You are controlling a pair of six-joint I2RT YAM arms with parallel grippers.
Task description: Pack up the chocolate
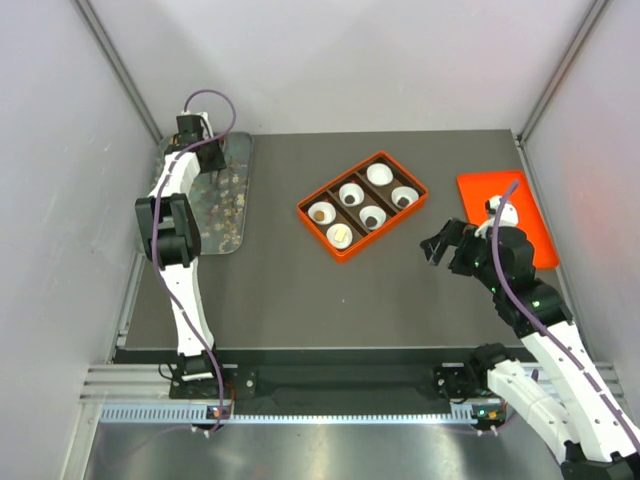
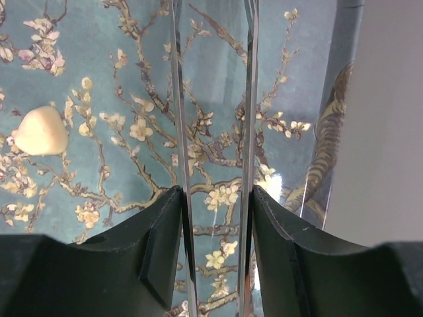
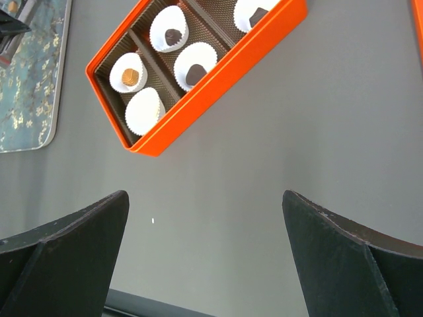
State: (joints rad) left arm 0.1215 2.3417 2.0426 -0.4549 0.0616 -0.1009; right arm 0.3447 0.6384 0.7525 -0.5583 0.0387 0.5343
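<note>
six white paper cups (image 1: 351,193) sit in the orange box (image 3: 228,74), several holding chocolates (image 3: 131,74); one cream chocolate (image 2: 39,131) lies on the floral tray (image 1: 232,200), well left of the box. left gripper (image 2: 216,195) over that tray, clamped on thin metal tongs (image 2: 178,119). right gripper (image 3: 205,198) near the box's right side, jaws spread wide, holding nothing.

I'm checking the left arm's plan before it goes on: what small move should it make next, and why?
Probably slide the tongs sideways toward the cream-white chocolate until their blades straddle it. The left gripper is clamped on the tongs, nothing sits between the blades, and the piece lies apart from them, toward the left edge of the wrist view, on the floral tray.
</note>
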